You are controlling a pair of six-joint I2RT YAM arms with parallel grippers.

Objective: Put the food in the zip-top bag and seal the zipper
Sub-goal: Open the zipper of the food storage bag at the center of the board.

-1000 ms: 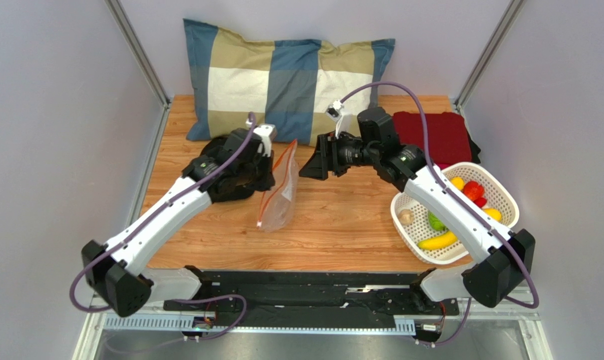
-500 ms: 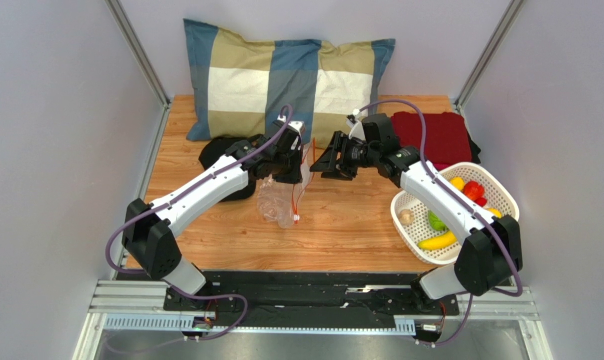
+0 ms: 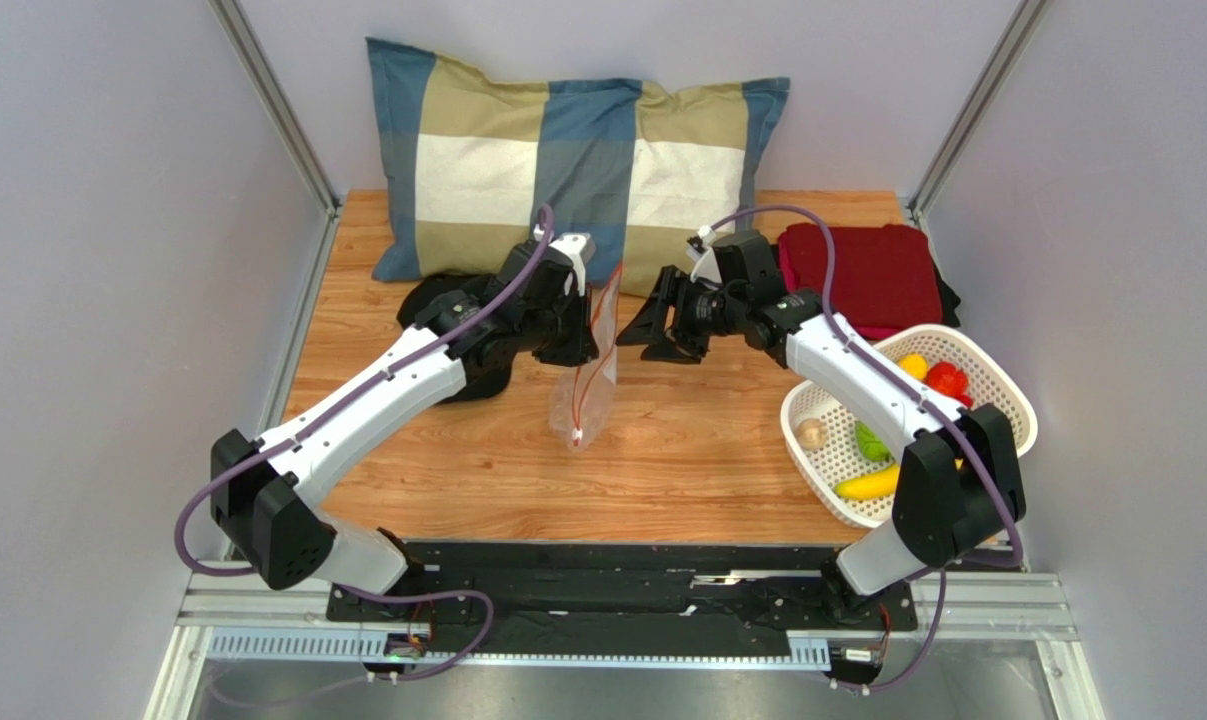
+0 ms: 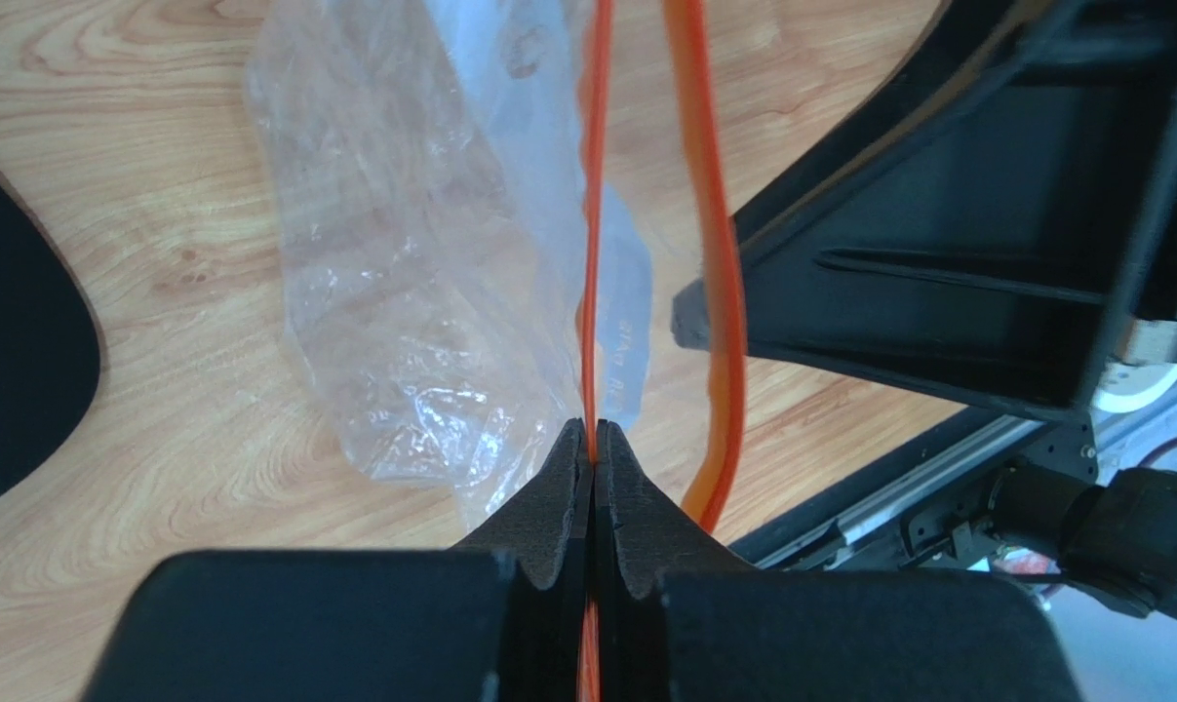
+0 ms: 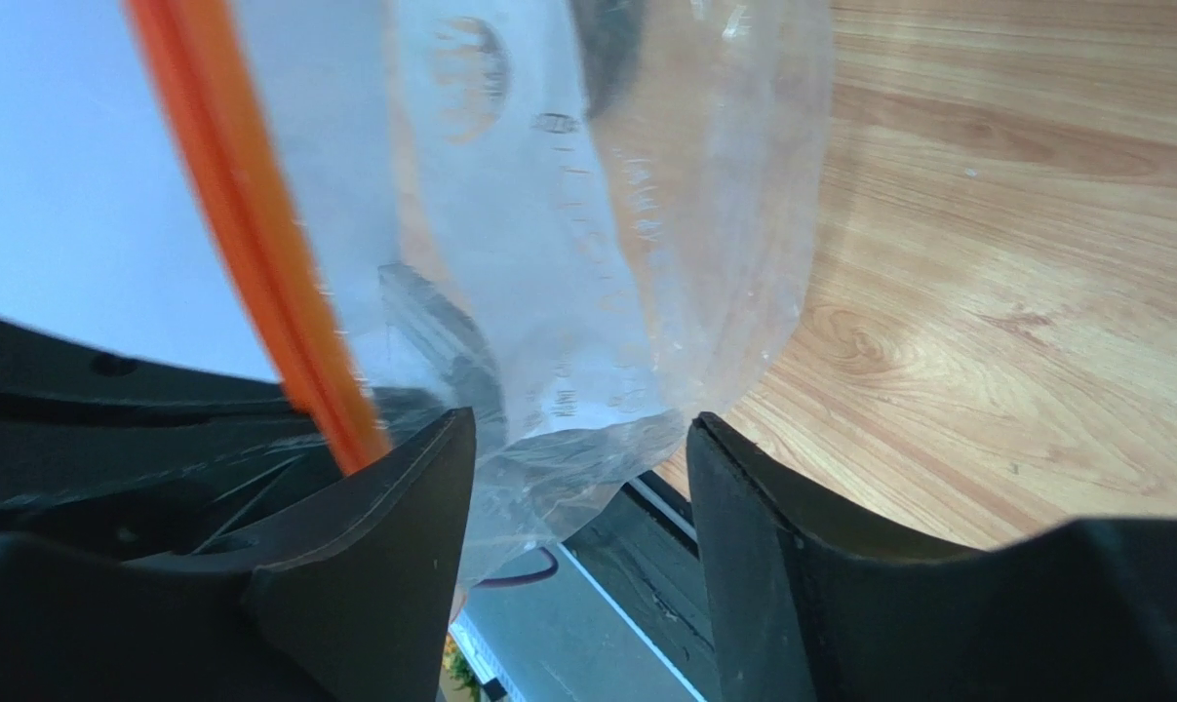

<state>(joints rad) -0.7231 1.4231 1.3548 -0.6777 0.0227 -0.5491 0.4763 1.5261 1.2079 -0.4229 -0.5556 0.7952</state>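
The clear zip-top bag [image 3: 590, 383] hangs above the table's middle, its orange-red zipper [image 3: 614, 308] running down its side and the white slider [image 3: 576, 440] low. My left gripper [image 3: 594, 312] is shut on one zipper strip [image 4: 594, 263]; the other strip [image 4: 708, 249] bows away, so the mouth gapes. My right gripper [image 3: 635, 326] is open just right of the bag, and its fingers [image 5: 389, 556] stand either side of the bag's clear film [image 5: 609, 293] without clamping it. The food lies in the white basket [image 3: 1000, 393]: banana [image 3: 875, 483], green piece [image 3: 871, 444], red piece [image 3: 946, 380], beige piece [image 3: 812, 434].
A checked pillow [image 3: 564, 158] leans at the back. A dark red cloth [image 3: 869, 273] lies at back right, a black object [image 3: 447, 323] under the left arm at back left. Bare wood [image 3: 699, 465] shows in front of the bag.
My left gripper has kept hold of the zipper and the bag has swung to hang straighter. My right gripper has come down, close up against the bag.
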